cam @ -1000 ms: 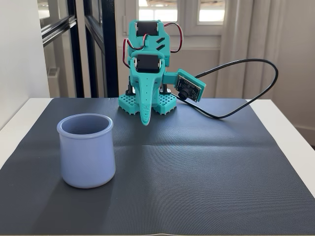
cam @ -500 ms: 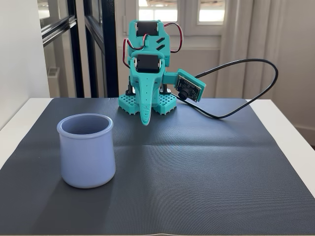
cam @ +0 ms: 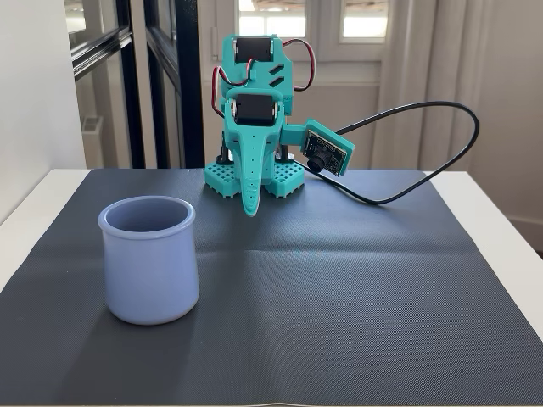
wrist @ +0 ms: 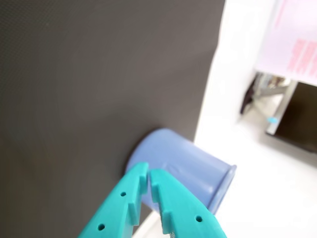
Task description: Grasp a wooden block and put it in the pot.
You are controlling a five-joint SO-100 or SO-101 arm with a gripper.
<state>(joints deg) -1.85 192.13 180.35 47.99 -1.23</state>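
No wooden block shows in either view; it cannot be located on the mat, and whether it lies inside the pot (cam: pixel 149 259) cannot be told, since the fixed view looks across the rim rather than down into it. Pot stands upright on the near-left part of the dark mat (cam: pixel 356 297) in the fixed view, mouth open, well apart from the arm. In the wrist view the same pot (wrist: pixel 190 168) appears tipped sideways only because the camera is rolled; its rim reaches past the mat's edge.

Claw (cam: pixel 249 209) points down at the mat just in front of the teal base (cam: pixel 254 176), arm folded back on itself, likely a rest pose. Fingers (wrist: pixel 171 201) nearly meet, a thin slit between them, nothing gripped. Wrist camera module (cam: pixel 325 149) juts to the right of the arm in the fixed view, its black cable (cam: pixel 441 136) looping over the far right of the white worktop (cam: pixel 505 216).

Judgement: no grasp looks under way, and without the block in sight the stage of the task cannot be read. Background past the worktop edge is blurred in the wrist view.
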